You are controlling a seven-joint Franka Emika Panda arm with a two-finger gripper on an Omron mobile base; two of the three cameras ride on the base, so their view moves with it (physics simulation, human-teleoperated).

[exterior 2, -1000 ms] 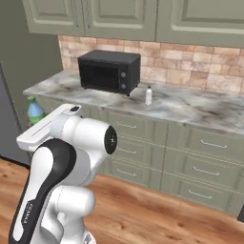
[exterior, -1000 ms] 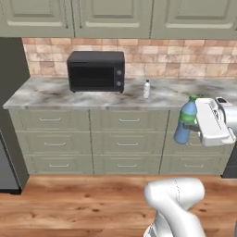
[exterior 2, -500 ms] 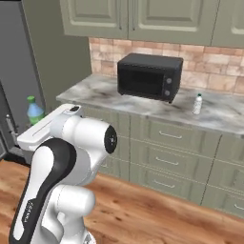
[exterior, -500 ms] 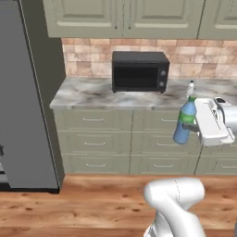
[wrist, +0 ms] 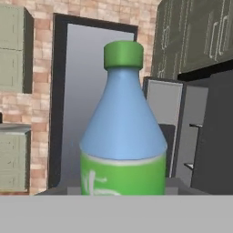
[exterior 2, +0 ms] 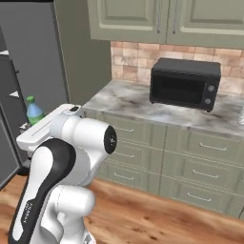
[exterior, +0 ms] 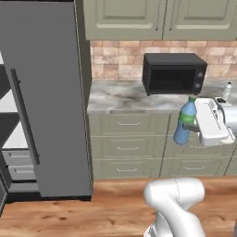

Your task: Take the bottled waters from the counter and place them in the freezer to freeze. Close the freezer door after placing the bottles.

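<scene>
My gripper (exterior: 193, 126) is shut on the blue-tinted bottled water (exterior: 184, 121) with green cap and label, holding it upright in the air in front of the olive drawers. The same bottle (wrist: 123, 136) stands large in the hand view, and its cap and shoulder (exterior 2: 33, 110) peek out behind my arm. The clear ribbed bottle (exterior: 227, 90) stands on the marbled counter (exterior: 120, 99), far right, beside the microwave. The freezer (exterior: 10, 134) stands open at the far left, showing white shelves and bottom drawers. In the hand view its shelves (wrist: 196, 150) show to the right, past the bottle.
A black microwave (exterior: 173, 73) sits on the counter under olive wall cabinets (exterior: 162, 18). The wide grey fridge door (exterior: 48, 97) with a dark bar handle stands between the freezer and the counter. The floor (exterior: 92, 208) is wood.
The whole picture has slid right as the base moved left: the grey fridge and open freezer have come into view. The green-capped bottle stays in my shut gripper.
</scene>
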